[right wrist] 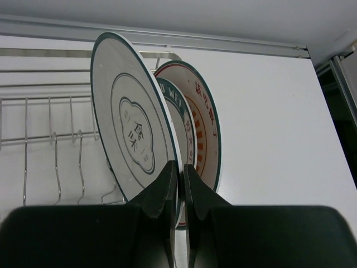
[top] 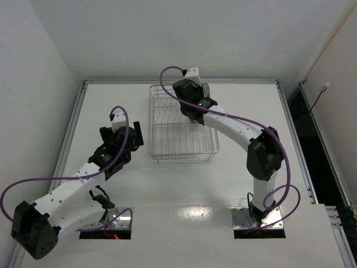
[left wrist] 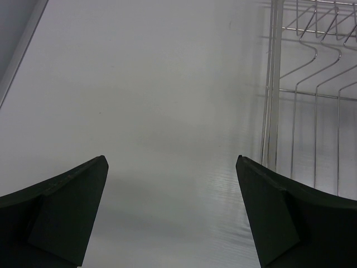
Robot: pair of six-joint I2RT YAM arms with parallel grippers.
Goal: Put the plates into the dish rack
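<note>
The right gripper (right wrist: 180, 170) is closed down to a hairline gap. Its fingers (right wrist: 162, 192) are pinched on the lower rim of the ring-and-motif plate (right wrist: 131, 123), which is held upright on edge. Close behind it and parallel, the teal-rimmed plate (right wrist: 181, 128) is stood, and behind that the orange-patterned plate (right wrist: 206, 123). Whether the three touch one another cannot be told. All three are set on edge inside the dish rack (right wrist: 56, 111), at its end toward the right edge of the bench (top: 111, 100). A row of upright prongs (right wrist: 56, 162) is seen beside them toward the left edge.

In the top view the rack is seen close to the far edge of the bench, about midway between the left and right edges. The right arm (top: 240, 131) is stretched from the near edge over the rack's far part, and the plates are hidden under its wrist in that view.

The left gripper (left wrist: 171, 159) is spread wide apart, and only bench surface is seen between its fingers. It is placed just beside the rack's left side, apart from the wire. It lies nearer the left edge of the bench, roughly halfway between the near and far edges.
</note>
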